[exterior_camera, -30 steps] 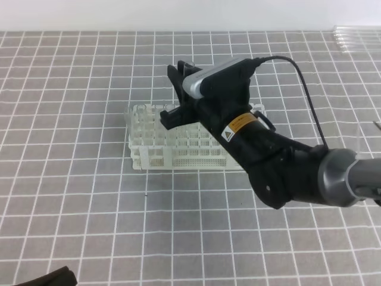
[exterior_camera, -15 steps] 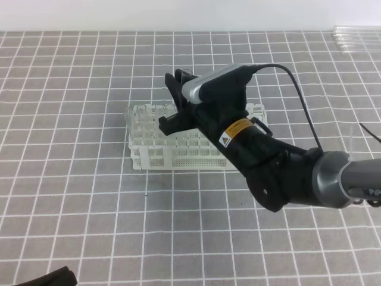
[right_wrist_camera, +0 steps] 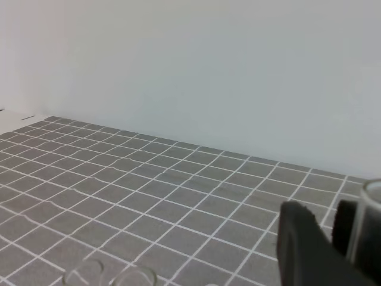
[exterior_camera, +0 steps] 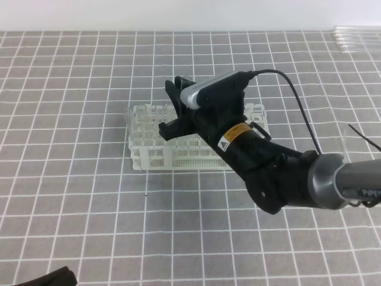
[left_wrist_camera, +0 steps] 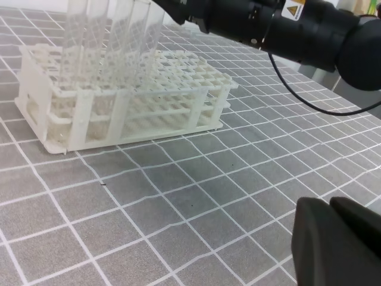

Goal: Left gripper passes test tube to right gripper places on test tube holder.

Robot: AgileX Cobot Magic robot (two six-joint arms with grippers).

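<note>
The white test tube holder (exterior_camera: 140, 152) stands mid-table, and the left wrist view shows several clear tubes upright in the holder (left_wrist_camera: 178, 101). My right gripper (exterior_camera: 171, 107), on the arm with the warning-triangle sticker, hovers over the rack's middle. In the right wrist view its black fingers (right_wrist_camera: 303, 238) press against an upright clear test tube (right_wrist_camera: 370, 220) at the frame's right edge. My left gripper (left_wrist_camera: 336, 238) sits low near the table's front left, also seen as a dark shape (exterior_camera: 55, 277). Its fingers are shut together with nothing between them.
More clear tubes (exterior_camera: 357, 36) lie at the far right back of the grey gridded mat. The right arm's cable (exterior_camera: 300, 89) loops above the rack's right end. A white wall bounds the back edge.
My right gripper has sunk lower and slightly left over the rack with the tube. The left gripper has stayed put.
</note>
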